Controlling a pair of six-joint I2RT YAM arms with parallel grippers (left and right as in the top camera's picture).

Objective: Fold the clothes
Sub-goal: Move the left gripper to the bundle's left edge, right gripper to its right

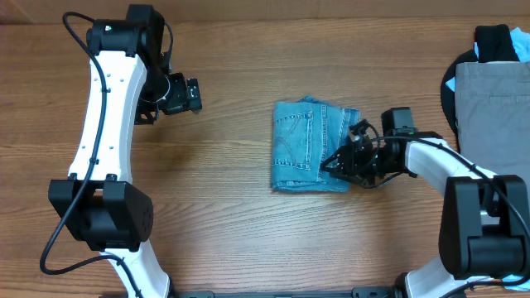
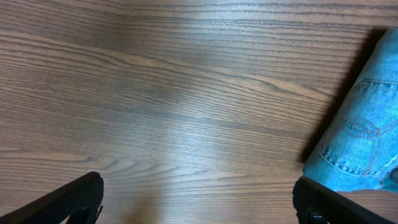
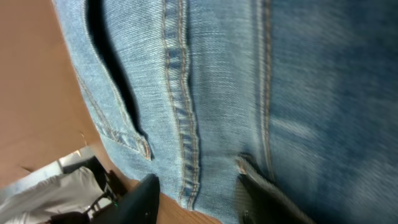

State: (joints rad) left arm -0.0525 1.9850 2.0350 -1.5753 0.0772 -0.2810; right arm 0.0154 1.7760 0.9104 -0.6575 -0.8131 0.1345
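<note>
One pair of light blue denim jeans, folded into a thick rectangle with orange-stitched seams, lies at the centre of the wood-grain desk. One flat grey fabric garment sits at 2 o'clock. Of two grippers, the left gripper hangs released at 10 o'clock. The right gripper meets the jeans' 3 o'clock edge with denim between its jaws; whether they are clenched cannot be told.

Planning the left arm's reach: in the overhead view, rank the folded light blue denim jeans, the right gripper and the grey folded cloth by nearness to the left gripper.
1. The folded light blue denim jeans, mid-table.
2. The right gripper, at the jeans' right side.
3. The grey folded cloth, far right edge.
</note>
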